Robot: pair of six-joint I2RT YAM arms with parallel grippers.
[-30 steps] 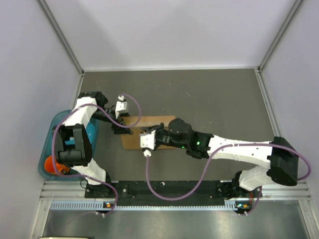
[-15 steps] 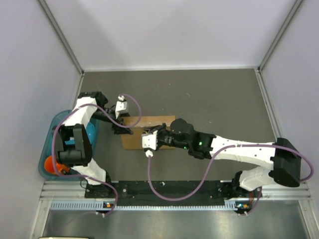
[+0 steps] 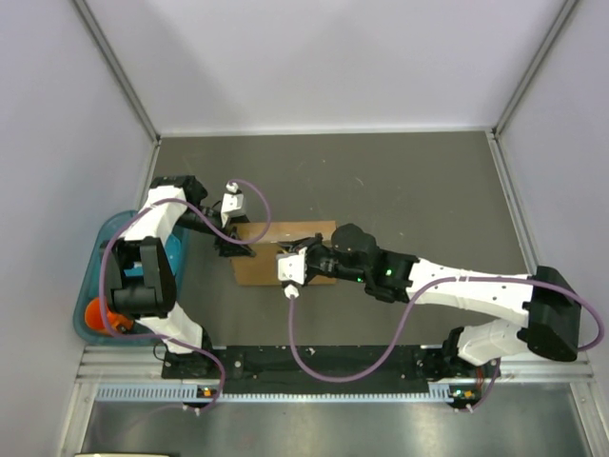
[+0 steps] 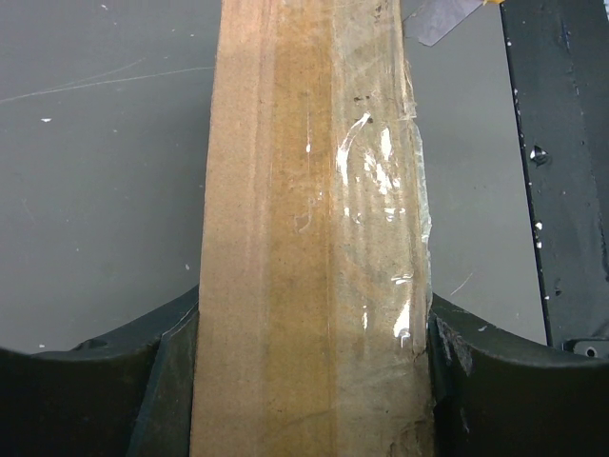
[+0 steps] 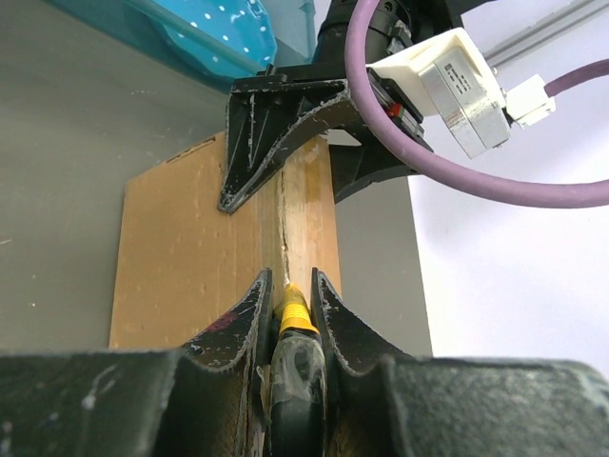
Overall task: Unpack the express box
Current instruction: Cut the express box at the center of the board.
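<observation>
Grey tabletop (image 3: 409, 190) bears the express box (image 3: 259, 267), its far end pinched by the left gripper (image 4: 314, 324), while the right gripper (image 5: 288, 281), clamped on a yellow knife (image 5: 296, 319), has the seam (image 5: 283, 228) running straight ahead of it toward that other gripper; no writing is legible.

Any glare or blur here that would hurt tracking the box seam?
Left wrist: sharp, but white glare spots on the clear tape over the express box. Right wrist: yellow knife and right gripper soft up close, wall blown out. Top external: even, soft shadows.
</observation>
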